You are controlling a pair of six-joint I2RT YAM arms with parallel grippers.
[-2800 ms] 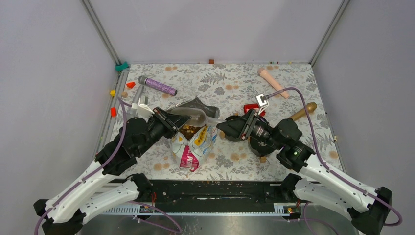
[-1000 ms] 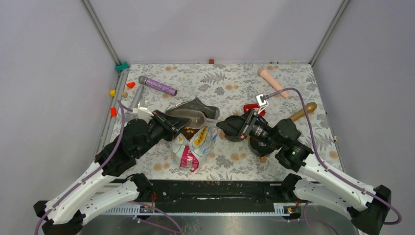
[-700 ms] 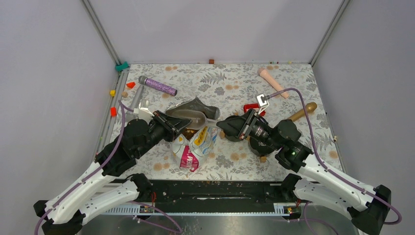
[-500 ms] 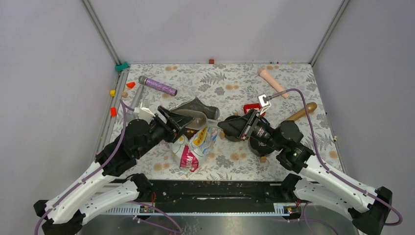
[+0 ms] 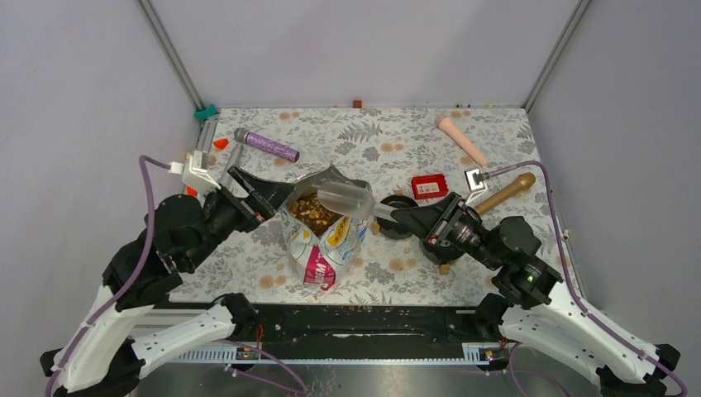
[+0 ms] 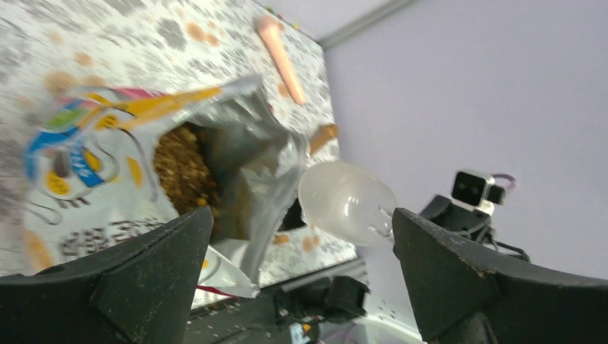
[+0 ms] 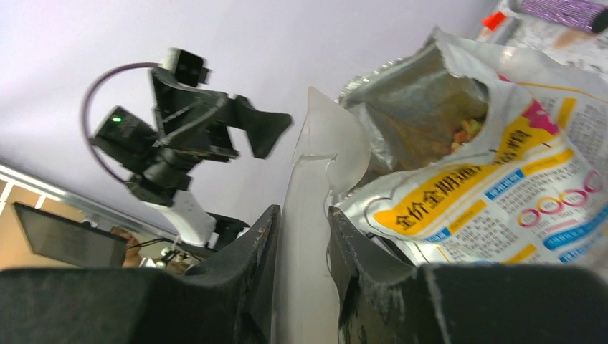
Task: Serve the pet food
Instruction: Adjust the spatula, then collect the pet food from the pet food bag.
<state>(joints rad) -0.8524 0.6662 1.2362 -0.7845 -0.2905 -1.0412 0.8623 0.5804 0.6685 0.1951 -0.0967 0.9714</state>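
Observation:
The yellow-white-pink bag [image 5: 321,245] stands mid-table with its mouth open and the pet food [image 5: 312,213] showing inside. My right gripper [image 5: 400,217] is shut on the handle of a translucent scoop [image 5: 347,198], whose bowl hangs over the bag's right rim; I see no kibble in it. The right wrist view has the handle [image 7: 305,236] pinched between both fingers, the bag [image 7: 473,179] to the right. My left gripper [image 5: 273,194] stands open just left of the bag, holding nothing. Its wrist view shows the kibble [image 6: 179,168] and scoop [image 6: 348,204].
A black bowl [image 5: 399,228] sits under the right gripper, partly hidden. A red box [image 5: 429,186] lies behind it. At the back are a purple microphone [image 5: 266,145], a pink stick [image 5: 463,139] and a wooden handle [image 5: 506,191]. Small coloured blocks [image 5: 220,143] dot the left edge.
My left gripper has opened, let go of the scoop and drawn back left. My right gripper has pulled the scoop slightly rightward, uncovering more of the red box.

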